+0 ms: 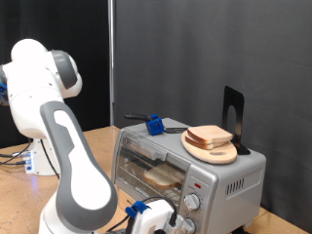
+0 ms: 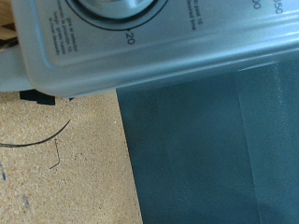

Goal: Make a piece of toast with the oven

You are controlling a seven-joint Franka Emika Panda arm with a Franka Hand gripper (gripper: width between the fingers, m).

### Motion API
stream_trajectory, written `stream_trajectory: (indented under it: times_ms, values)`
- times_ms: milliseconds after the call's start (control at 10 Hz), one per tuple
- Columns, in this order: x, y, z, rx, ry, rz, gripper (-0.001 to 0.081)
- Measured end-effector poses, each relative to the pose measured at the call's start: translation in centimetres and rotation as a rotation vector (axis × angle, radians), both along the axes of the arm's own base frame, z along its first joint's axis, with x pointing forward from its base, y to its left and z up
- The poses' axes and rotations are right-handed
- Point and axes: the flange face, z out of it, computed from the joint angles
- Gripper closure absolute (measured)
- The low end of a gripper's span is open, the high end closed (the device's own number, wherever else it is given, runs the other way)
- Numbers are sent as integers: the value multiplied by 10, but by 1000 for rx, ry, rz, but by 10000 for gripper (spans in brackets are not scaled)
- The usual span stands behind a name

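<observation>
Gripper (image 1: 168, 216) low at the oven's (image 1: 226, 179) knob panel, fingers hidden so spread or pressed cannot tell, silver-grey oven door closed, pale piece of toast (image 1: 164, 175) lying flat inside on the rack, second bread slice (image 1: 210, 136) on a wooden plate (image 1: 211, 151) atop the oven

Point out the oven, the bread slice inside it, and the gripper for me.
oven (image 1: 229, 181): exterior view, bare silver front panel beside the knobs.
bread slice inside (image 1: 164, 175): exterior view, its middle, seen through the glass door.
gripper (image 1: 156, 216): exterior view, white hand below the knobs.
</observation>
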Motion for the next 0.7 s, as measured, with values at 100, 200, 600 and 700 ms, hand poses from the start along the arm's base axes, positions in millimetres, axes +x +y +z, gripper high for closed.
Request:
stream_trajectory:
  times_ms: [100,200,600,700]
  values:
    - [0,2,0,-1,0,-1,124]
    - [1,4,0,1,0,-1,124]
    - [4,19,5,22,-9,2,124]
    - [4,23,6,24,-10,4,124]
